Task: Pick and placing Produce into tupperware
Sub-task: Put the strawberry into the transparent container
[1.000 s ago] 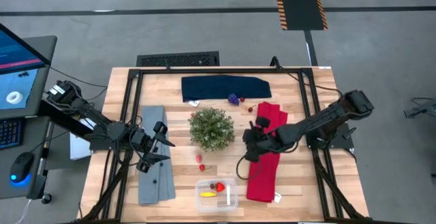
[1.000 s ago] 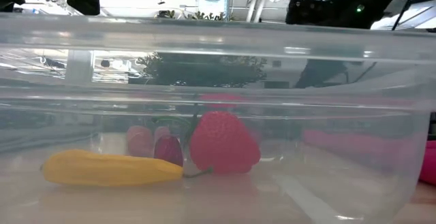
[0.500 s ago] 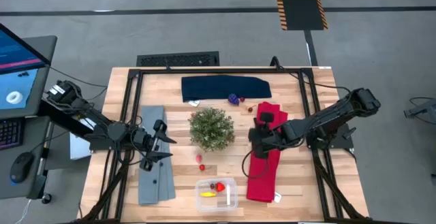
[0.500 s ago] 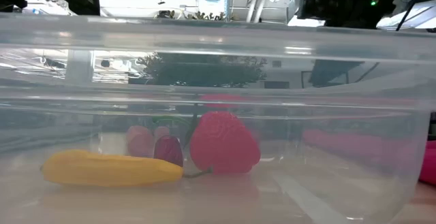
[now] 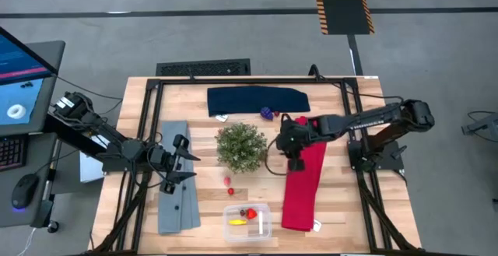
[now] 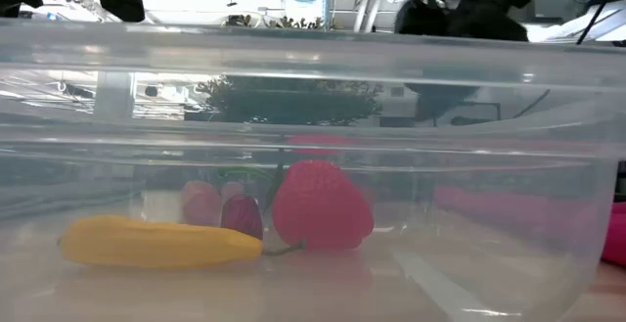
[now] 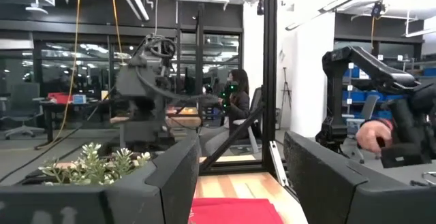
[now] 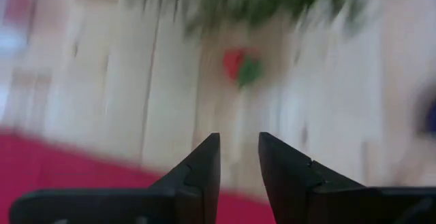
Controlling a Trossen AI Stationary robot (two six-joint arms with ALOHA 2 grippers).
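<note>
The clear tupperware (image 5: 247, 221) stands near the table's front edge. In it lie a red strawberry (image 6: 321, 206), a yellow piece (image 6: 156, 244) and small dark red berries (image 6: 242, 214). Two red berries (image 5: 229, 185) lie on the wood in front of the green plant (image 5: 242, 146). A purple grape cluster (image 5: 267, 113) lies by the dark blue cloth (image 5: 257, 100). My right gripper (image 5: 286, 143) hangs over the red cloth's far end, slanting down, open by a narrow gap with nothing in it (image 8: 238, 142); a red piece with a green cap (image 8: 238, 66) lies ahead of it. My left gripper (image 5: 187, 165) waits open over the grey cloth.
A grey folded cloth (image 5: 176, 201) lies at the left, a red cloth (image 5: 302, 190) at the right, the dark blue one at the back. The potted plant stands mid-table between the arms. Bare wood shows around the two loose berries and left of the tupperware.
My right gripper has swung toward the table's far edge, along the red cloth to its far end beside the plant, rising a little and rolling at the wrist. The fruits in the tupperware lie as before.
</note>
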